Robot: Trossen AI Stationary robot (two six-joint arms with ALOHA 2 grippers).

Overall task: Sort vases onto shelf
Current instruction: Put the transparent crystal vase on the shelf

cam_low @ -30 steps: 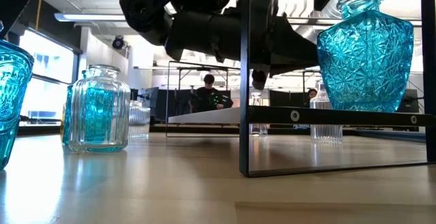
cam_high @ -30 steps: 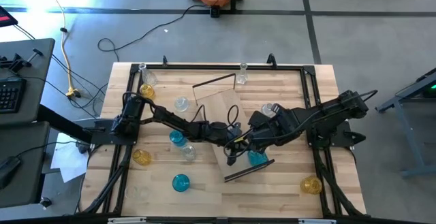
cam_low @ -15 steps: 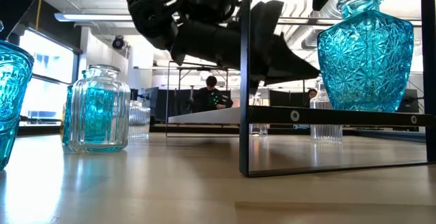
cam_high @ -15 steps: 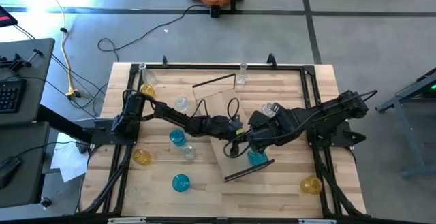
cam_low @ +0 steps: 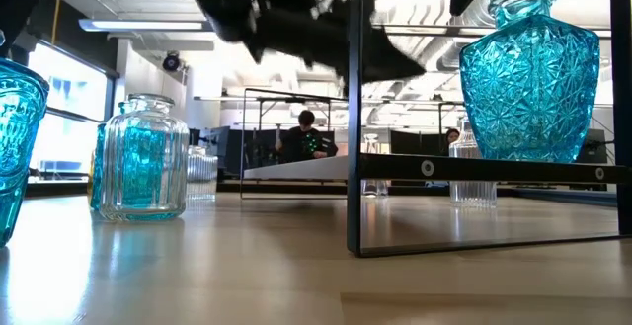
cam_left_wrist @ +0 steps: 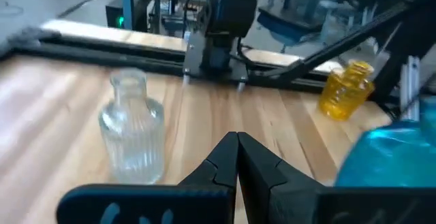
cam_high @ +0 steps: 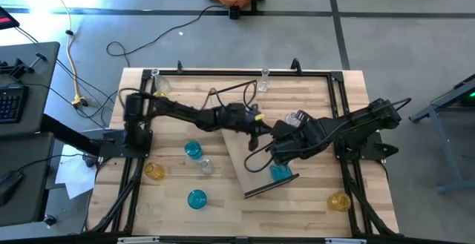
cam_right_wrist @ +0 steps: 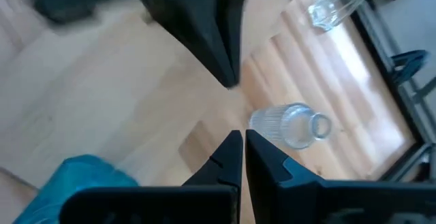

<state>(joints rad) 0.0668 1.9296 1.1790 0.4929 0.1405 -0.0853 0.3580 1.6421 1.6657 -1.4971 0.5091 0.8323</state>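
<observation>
From above, the left hand [cam_high: 260, 130] reaches across the middle of the desk [cam_high: 326, 96] over the shelf [cam_high: 245, 122], a pale plank lying at a slant with dark end frames. Its fingers are pressed together and carry nothing. The right hand [cam_high: 254, 162] sits just near of it, also closed and empty, beside a blue vase [cam_high: 280, 172] standing on the shelf's near end. A clear vase [cam_high: 295, 118] stands just right of the shelf. Other vases are scattered on the desk: two blue ones [cam_high: 193, 150] at left, an amber one [cam_high: 154, 171] at the left edge, another amber vase [cam_high: 338, 201] at the near right corner.

At desk level, the blue cut-glass vase [cam_low: 530, 73] rests on the shelf board [cam_low: 494, 170], raised on its dark frame; a ribbed clear vase [cam_low: 143, 159] stands on the desk at left.

The left wrist camera shows closed fingertips [cam_left_wrist: 235, 157], a clear ribbed vase [cam_left_wrist: 132, 129] and an amber vase [cam_left_wrist: 347, 90] farther off.

The right wrist camera shows closed fingertips [cam_right_wrist: 238, 152], with a clear vase [cam_right_wrist: 291, 124] just beyond.
</observation>
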